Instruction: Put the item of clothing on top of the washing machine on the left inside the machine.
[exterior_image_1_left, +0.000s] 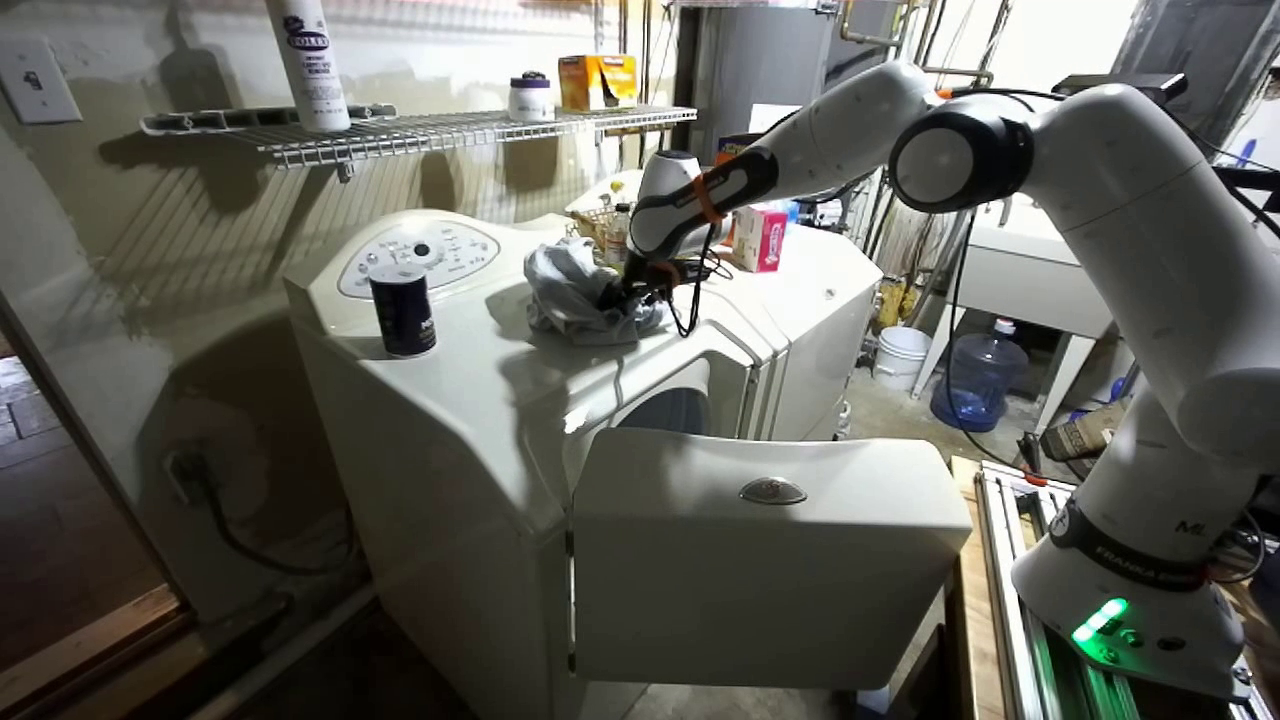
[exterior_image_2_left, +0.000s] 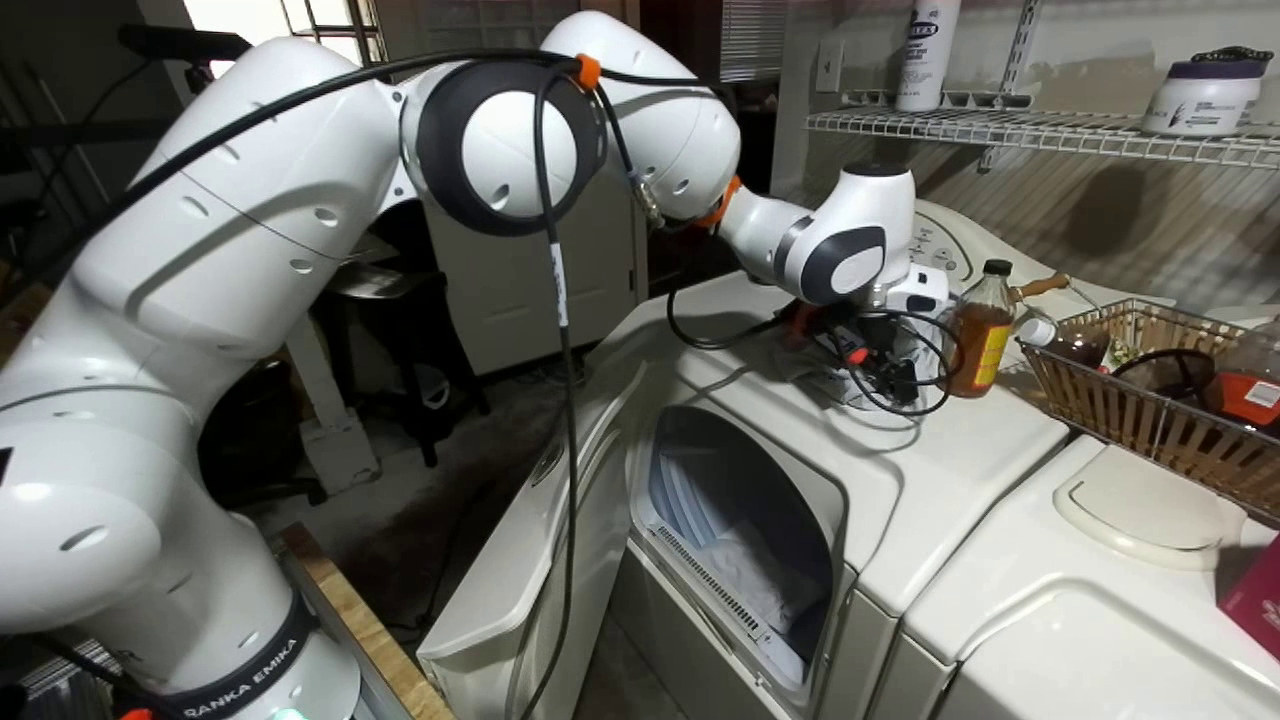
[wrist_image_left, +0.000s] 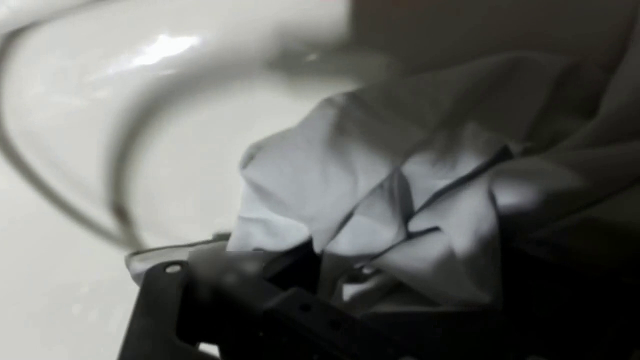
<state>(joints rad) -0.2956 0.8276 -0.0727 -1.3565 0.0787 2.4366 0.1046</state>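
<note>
The item of clothing is a crumpled light grey cloth (exterior_image_1_left: 570, 290) on top of the left washing machine (exterior_image_1_left: 480, 400). It also shows in an exterior view (exterior_image_2_left: 835, 385), partly behind the gripper, and fills the middle of the wrist view (wrist_image_left: 360, 190). My gripper (exterior_image_1_left: 622, 292) is down at the cloth with its fingertips in the folds. The cloth lies between dark finger parts in the wrist view; whether they are closed on it is too dark to tell. The machine's door (exterior_image_1_left: 760, 590) stands open. Its front opening (exterior_image_2_left: 740, 520) shows light fabric inside.
A dark can (exterior_image_1_left: 405, 315) stands on the machine's top. A brown bottle (exterior_image_2_left: 980, 340) stands close beside the gripper. A wicker basket (exterior_image_2_left: 1150, 370) and a pink box (exterior_image_1_left: 765, 240) are farther along. A wire shelf (exterior_image_1_left: 480, 130) hangs above. A loose cable loops around the gripper.
</note>
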